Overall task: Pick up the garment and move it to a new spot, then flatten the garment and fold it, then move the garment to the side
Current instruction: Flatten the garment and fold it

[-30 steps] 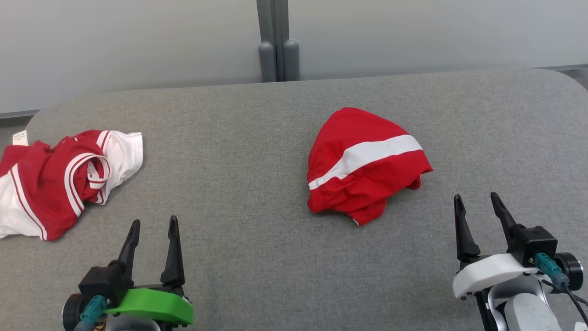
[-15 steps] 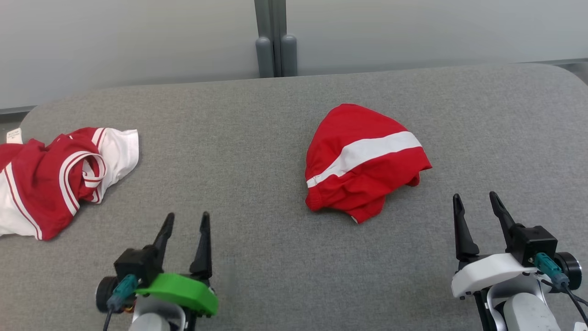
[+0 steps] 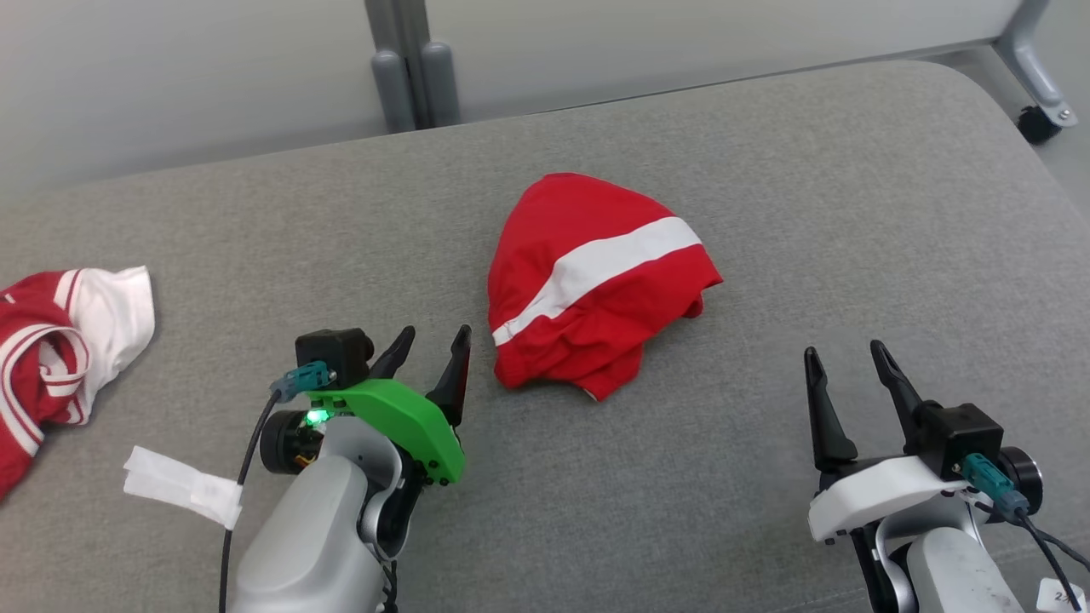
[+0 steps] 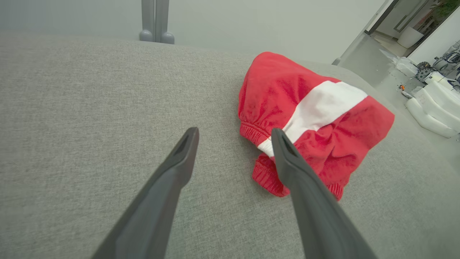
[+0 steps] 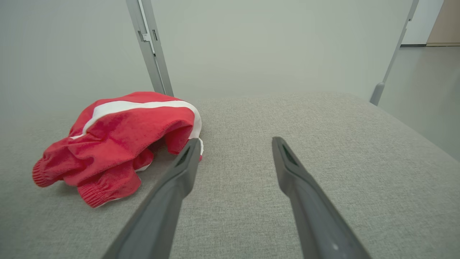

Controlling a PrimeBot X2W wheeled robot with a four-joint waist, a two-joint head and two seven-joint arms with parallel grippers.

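Note:
The garment is red with a white stripe and lies crumpled near the middle of the grey padded table. My left gripper is open and empty, its fingertips just left of the garment's lower left edge. In the left wrist view the garment sits right of the left gripper, partly behind the right finger. My right gripper stands open and empty at the lower right, well clear of the cloth. From the right wrist the garment lies to the left of the right gripper.
A second red and white garment is bunched at the table's left edge. A white strip of tape lies near my left forearm. A grey partition with a post stands behind the table, and a castor foot at the far right.
The head camera has swung, so the whole scene has slid left. My left gripper has travelled right and forward to the garment's lower left edge. The right arm has kept its pose.

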